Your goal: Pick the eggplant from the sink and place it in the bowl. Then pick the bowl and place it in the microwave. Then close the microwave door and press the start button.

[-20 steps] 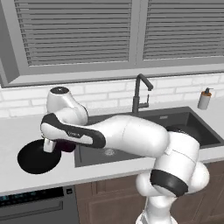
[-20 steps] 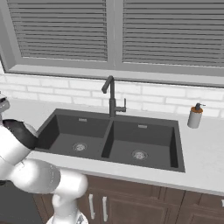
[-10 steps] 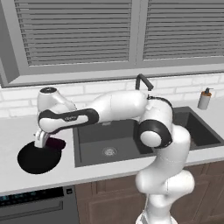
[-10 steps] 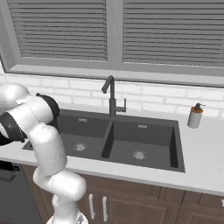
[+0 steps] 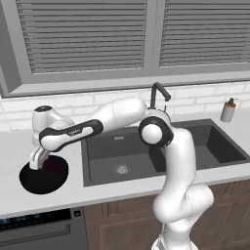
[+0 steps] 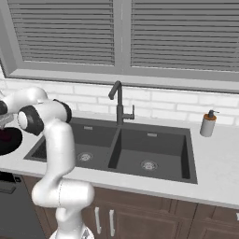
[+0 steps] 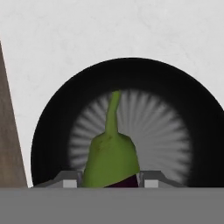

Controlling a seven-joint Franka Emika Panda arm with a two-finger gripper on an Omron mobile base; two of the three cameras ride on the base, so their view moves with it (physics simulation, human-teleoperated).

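While fingers (image 7: pixel 71 180) hide body, eggplant (image 7: pixel 111 158) above bowl (image 7: pixel 52 127)

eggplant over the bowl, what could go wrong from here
The eggplant sits between the claw's fingers above the bowl, and the hand view centres it well. Two risks, both guesses:
1. In the left base view the claw hangs roughly over the bowl's middle; released there, the eggplant could bounce or roll onto the counter.
2. The bowl looks shallow, so lowering too far could tip or push it.
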